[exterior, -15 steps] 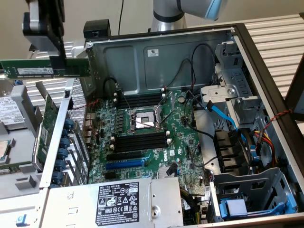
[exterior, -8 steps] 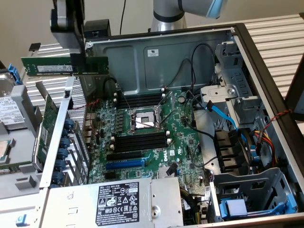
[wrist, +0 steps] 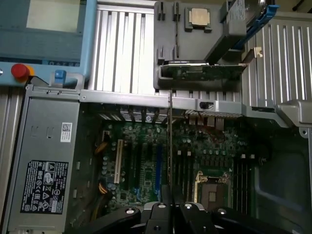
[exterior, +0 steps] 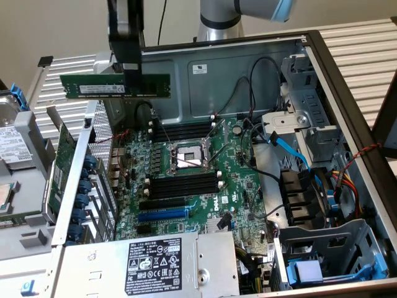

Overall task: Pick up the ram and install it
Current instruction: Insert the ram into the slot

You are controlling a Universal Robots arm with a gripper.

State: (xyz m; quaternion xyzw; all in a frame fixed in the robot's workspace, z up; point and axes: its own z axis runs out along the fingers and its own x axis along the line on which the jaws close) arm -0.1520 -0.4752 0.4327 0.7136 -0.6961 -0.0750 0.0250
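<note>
Hand (exterior: 131,79) closed on the ram (exterior: 93,88), gripping its top edge near mid-length. The stick hangs level, long side horizontal and white label facing the camera. It is in the air above the rear-left corner of the open case (exterior: 347,81), clear of the board below. In the wrist view the hand (wrist: 168,208) holds the ram (wrist: 169,146) edge-on, a thin line running over the board.

Exterior view, left to right:
- Hard drive (exterior: 11,146) in a blue carrier, lying on the grey holder outside the case.
- Expansion card (exterior: 59,167), green, standing on edge just outside the case wall.
- Row of blue latches along the inside of that wall.
- Power supply (exterior: 155,264) with a black label, at the near edge.
- Motherboard (exterior: 239,186), flat in the case. Blue slot (exterior: 162,215) lies towards the near side.
- CPU socket (exterior: 186,158) sits between two banks of black memory slots (exterior: 183,185). No sticks are seated that I can see.
- Blue cable (exterior: 290,150) runs down beside the drive cage.
- Black fans (exterior: 304,198) with bundled wiring are right of the board.
- Ribbed metal bench (exterior: 356,43) lies beyond the case.
</note>
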